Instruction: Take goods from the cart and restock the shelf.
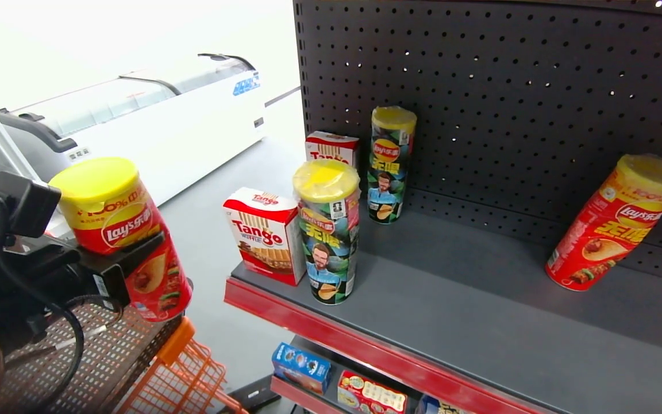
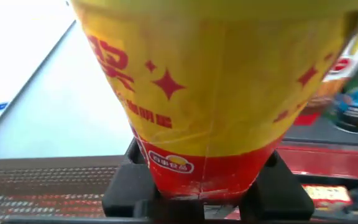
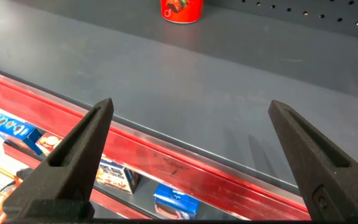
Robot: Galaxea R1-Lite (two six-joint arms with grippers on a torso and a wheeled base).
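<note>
At the shelf (image 1: 451, 310)'s front edge stands the front can (image 1: 327, 230). A wafer box (image 1: 262, 234) sits just left of it. Behind it are a second wafer box (image 1: 331, 148) and a rear can (image 1: 389, 164). Well to its right, near the pegboard (image 1: 509, 86), stands a far can (image 1: 615, 221). Off the shelf to its left, the left gripper (image 2: 207, 193) holds another can (image 1: 124, 236) over the cart (image 1: 187, 368).

The right gripper (image 3: 191, 106) hangs with its jaws spread wide and empty above the grey shelf (image 3: 73, 50), near its red front edge (image 3: 166, 158). Well beyond, a red can (image 3: 182, 9) stands by the pegboard back (image 3: 303, 12). Below the edge, blue boxes (image 3: 8, 126) sit on a lower shelf.
</note>
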